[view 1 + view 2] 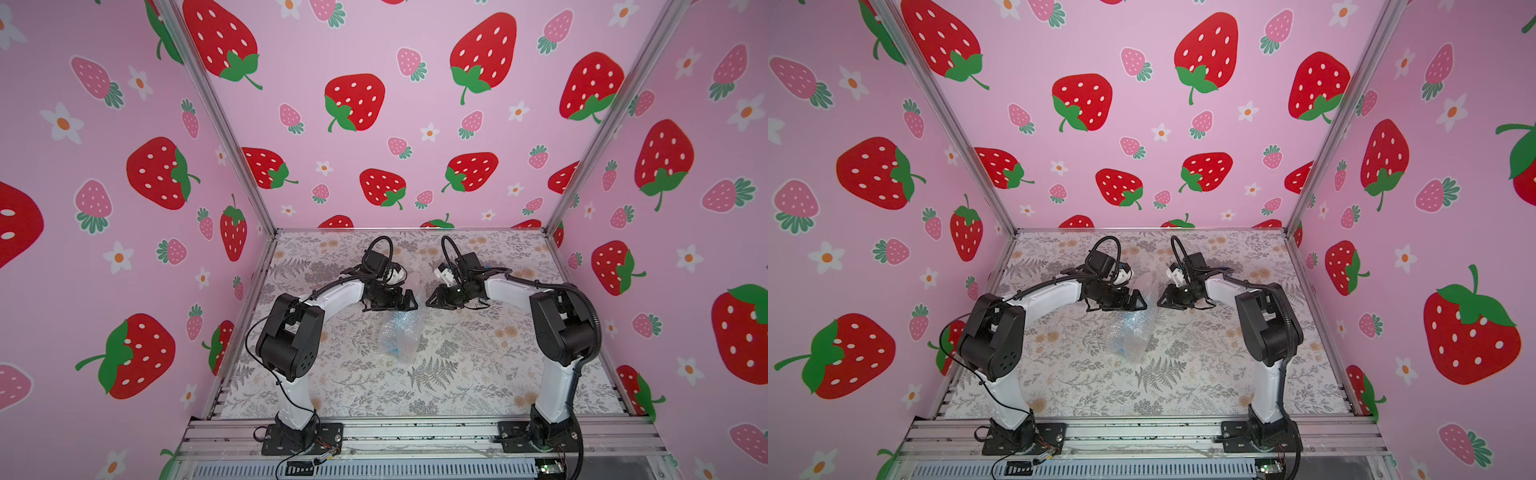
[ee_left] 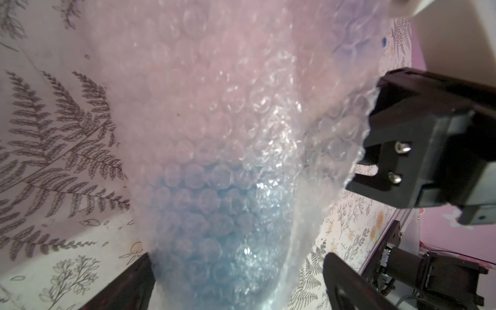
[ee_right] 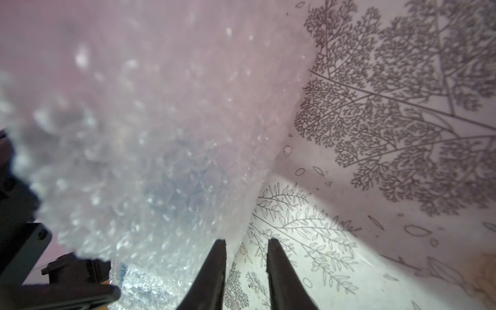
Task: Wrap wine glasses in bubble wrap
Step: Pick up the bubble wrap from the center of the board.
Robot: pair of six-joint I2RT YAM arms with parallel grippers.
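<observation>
Both my arms are bent in over the middle of the desk (image 1: 478, 374), claws facing each other almost tip to tip. My left claw (image 1: 409, 301) is spread wide. In its wrist view the two dark fingers (image 2: 346, 287) sit either side of the bubble wrap (image 2: 214, 120), pinching nothing. My right claw (image 3: 245, 241) has its jaws a narrow way apart. Bare desk shows through the gap, and the edge of the bubble wrap lies against the outside of one jaw.

In both top views the bubble wrap (image 1: 401, 332) is a crumpled, see-through bundle on the desk, on the near side of the two claws, with its far edge reaching up towards their tips. The goblet (image 2: 212, 230) is inside it, a light-blue blur under the bubbles, at the bundle's near end (image 1: 394, 348). Which way it lies I can't tell.
</observation>
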